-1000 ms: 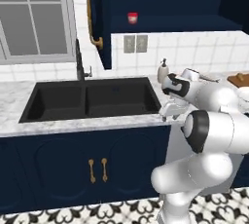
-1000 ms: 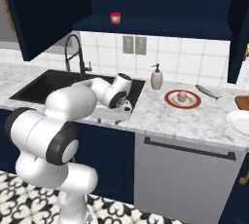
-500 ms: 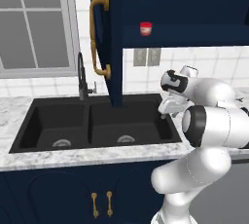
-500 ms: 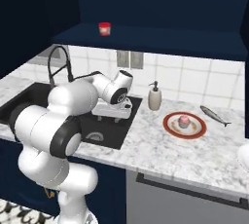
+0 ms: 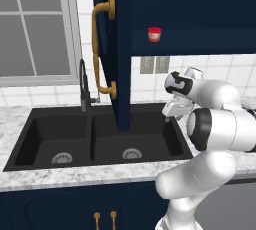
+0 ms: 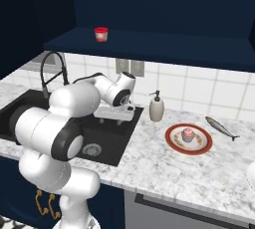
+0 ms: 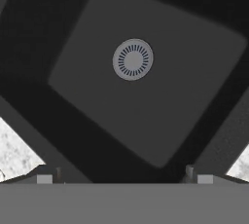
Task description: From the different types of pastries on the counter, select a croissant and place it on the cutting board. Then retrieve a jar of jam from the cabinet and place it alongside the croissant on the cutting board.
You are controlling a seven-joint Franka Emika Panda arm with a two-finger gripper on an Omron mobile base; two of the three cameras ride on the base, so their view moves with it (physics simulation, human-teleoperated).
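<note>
The jar of jam [image 5: 154, 34] [image 6: 101, 34], red with a pale top, stands on the open cabinet's shelf [image 6: 149, 46]. The cabinet door [image 5: 116, 49] hangs open with its brass handle toward me. My gripper [image 5: 169, 116] [image 6: 117, 119] [image 7: 121, 175] hovers over the right basin of the black sink [image 5: 140, 134], well below the jar. Its fingertips [image 7: 46, 174] stand wide apart, open, with nothing between them; beneath is the drain [image 7: 133, 59]. A pink cupcake [image 6: 188, 134] sits on a red-rimmed plate [image 6: 175, 144] on the counter [image 6: 164, 168]. The croissant and the cutting board are out of view.
A black faucet [image 5: 84, 86] [image 6: 52, 68] rises behind the sink. A soap dispenser [image 6: 156, 107] stands by the wall just right of the sink. A grey fish [image 6: 221, 127] lies right of the plate. The open door's edge hangs over the sink, left of my hand.
The base has driven on, so both views have shifted; the cabinet door and shelf stand nearer and larger. My hand stays over the sink, still open. The jar has not moved.
</note>
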